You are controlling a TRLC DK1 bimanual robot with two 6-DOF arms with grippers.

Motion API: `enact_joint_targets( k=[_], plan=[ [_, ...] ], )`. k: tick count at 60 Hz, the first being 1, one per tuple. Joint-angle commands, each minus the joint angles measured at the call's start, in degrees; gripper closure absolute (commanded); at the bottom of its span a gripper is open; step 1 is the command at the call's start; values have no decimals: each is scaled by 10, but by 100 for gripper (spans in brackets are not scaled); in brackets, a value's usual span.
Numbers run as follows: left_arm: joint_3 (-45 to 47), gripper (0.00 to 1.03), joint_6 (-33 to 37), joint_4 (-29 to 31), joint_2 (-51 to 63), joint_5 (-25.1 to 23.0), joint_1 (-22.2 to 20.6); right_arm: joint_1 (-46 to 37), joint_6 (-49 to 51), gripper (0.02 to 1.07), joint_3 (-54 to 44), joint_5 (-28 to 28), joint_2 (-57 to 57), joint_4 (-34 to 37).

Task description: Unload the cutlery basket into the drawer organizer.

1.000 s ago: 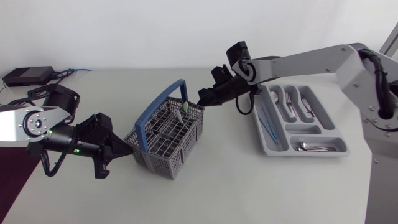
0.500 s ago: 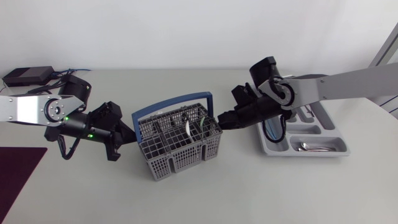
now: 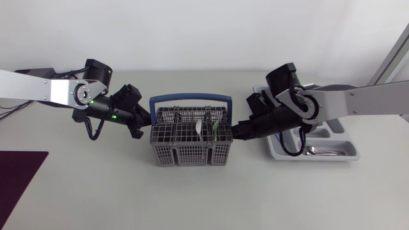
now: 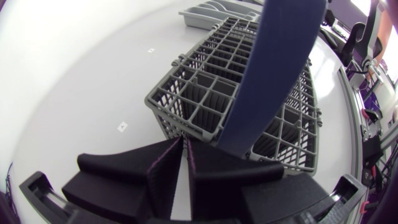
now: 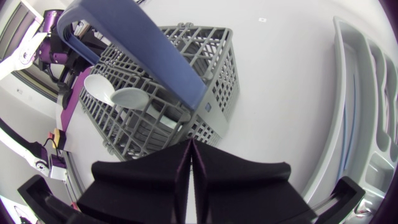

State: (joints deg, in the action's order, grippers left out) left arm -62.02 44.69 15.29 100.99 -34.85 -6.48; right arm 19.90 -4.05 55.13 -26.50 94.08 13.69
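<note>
The grey cutlery basket [image 3: 190, 145] with a blue handle [image 3: 190, 99] stands mid-table, square to the front edge. White utensils [image 3: 200, 128] and a green one [image 3: 215, 126] stick up inside; in the right wrist view they are two white spoons [image 5: 115, 93]. My left gripper [image 3: 146, 126] is at the basket's left wall, its fingers [image 4: 158, 174] pressed against the outside of the basket [image 4: 236, 99]. My right gripper [image 3: 236, 133] is shut, its tips against the right wall of the basket [image 5: 186, 99]. The grey drawer organizer [image 3: 345, 152] lies to the right, partly hidden by my right arm.
Spoons [image 3: 314, 151] lie in the organizer's front compartment. A dark purple mat [image 3: 19, 172] covers the front left corner of the table. The organizer [image 5: 367, 124] sits close beside my right gripper.
The basket has slid right and toward the back and turned square, with my left gripper on its wall. My right gripper moved too and still stands at the basket's right wall.
</note>
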Motion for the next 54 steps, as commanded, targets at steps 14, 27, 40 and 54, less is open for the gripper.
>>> enact_joint_targets(
  k=[14, 27, 40, 54],
  plan=[
    [-50, 77, -25, -6, 32, -19, -4, 30, -22, 101, 22, 14, 36, -32],
    [-47, 77, -23, -6, 32, -19, 15, 43, -27, 101, 38, 32, 52, -37],
    [-37, 77, -19, -4, 25, -18, 46, 27, -24, 101, 11, 64, 40, -49],
    [2, 77, -13, 15, -37, -18, 89, 13, -7, 89, -49, 109, -14, -61]
  ],
)
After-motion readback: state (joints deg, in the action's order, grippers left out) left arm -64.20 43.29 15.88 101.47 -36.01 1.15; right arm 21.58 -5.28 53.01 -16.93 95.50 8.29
